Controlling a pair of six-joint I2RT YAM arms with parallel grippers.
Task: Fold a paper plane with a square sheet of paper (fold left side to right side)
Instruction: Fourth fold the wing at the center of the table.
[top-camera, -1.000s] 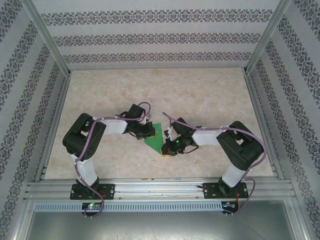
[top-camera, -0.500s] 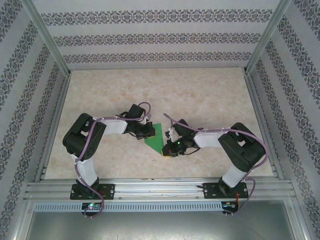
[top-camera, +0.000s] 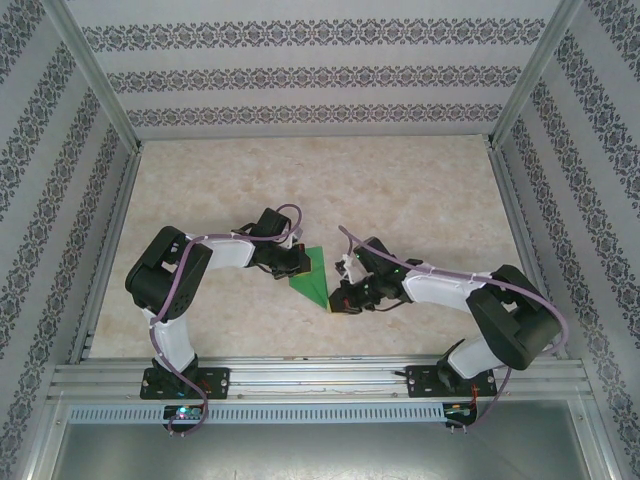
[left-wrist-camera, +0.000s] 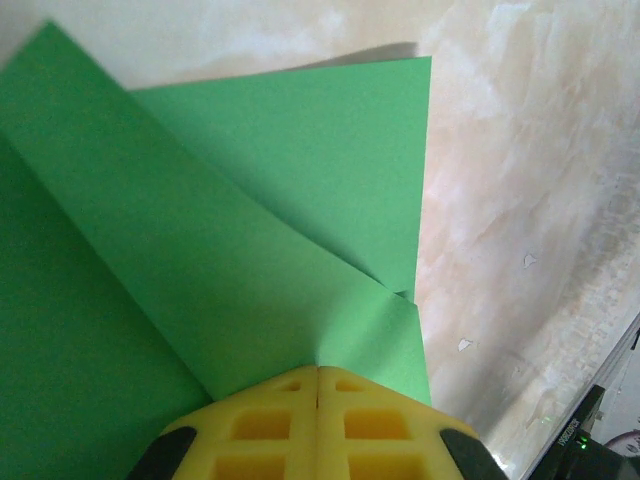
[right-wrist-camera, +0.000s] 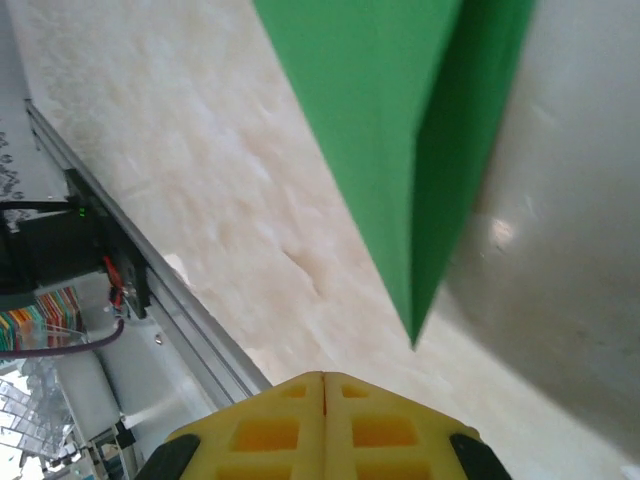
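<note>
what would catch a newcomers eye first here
The bright green paper, folded to a point, lies in the middle of the pale marbled table. The left end effector is shut over its folds, and the right end effector, also shut, sits beside its pointed tip.

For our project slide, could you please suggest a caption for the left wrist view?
Left gripper, jaws shut, over the partly folded green paper on the beige table.
</note>
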